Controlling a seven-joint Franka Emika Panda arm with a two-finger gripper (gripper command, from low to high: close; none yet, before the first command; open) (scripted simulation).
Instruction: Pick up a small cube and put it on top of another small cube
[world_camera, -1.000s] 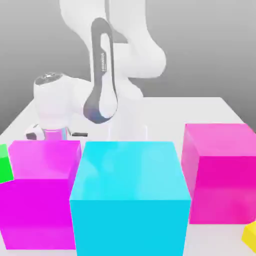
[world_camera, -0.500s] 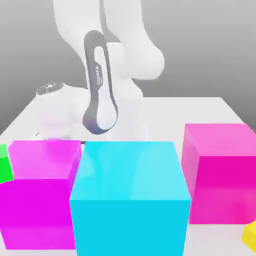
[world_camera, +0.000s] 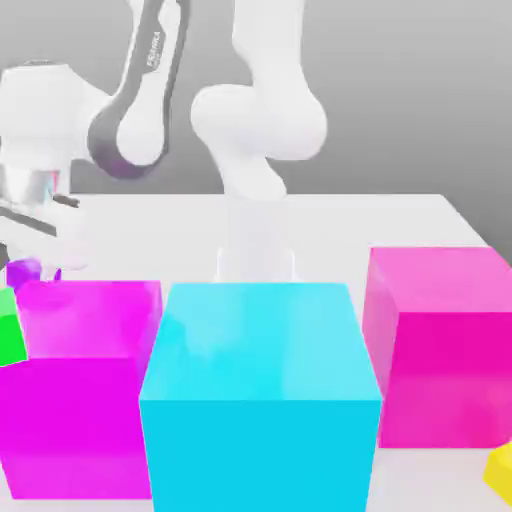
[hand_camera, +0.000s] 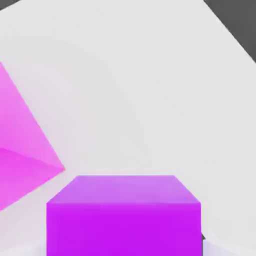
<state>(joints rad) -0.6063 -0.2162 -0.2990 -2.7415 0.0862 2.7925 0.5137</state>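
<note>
The gripper hangs at about nine o'clock in the exterior view, behind the big magenta cube. Its jaws are drawn in narrow on a small purple cube. From the hand view that purple cube sits right up against the hand, with the white table beyond it, so I take it to be gripped and probably lifted clear.

The small yellow cube lies on the table down at about four o'clock in the exterior view. It is just past the corner of the other big magenta cube and well apart from the gripper. Nothing touches it. A small green cube peeks in at the edge near eight o'clock, just below the gripper.

To my eye the pick is done and the carry is in hand. The next move calls for choosing the resting cube. If it is the yellow one, the arm has to travel across the scene, staying high enough to pass the big cyan cube and the magenta ones. Then it must square the purple cube over the top face and come down gently before letting go, since both faces are small and a skewed release would tip it off.
</note>
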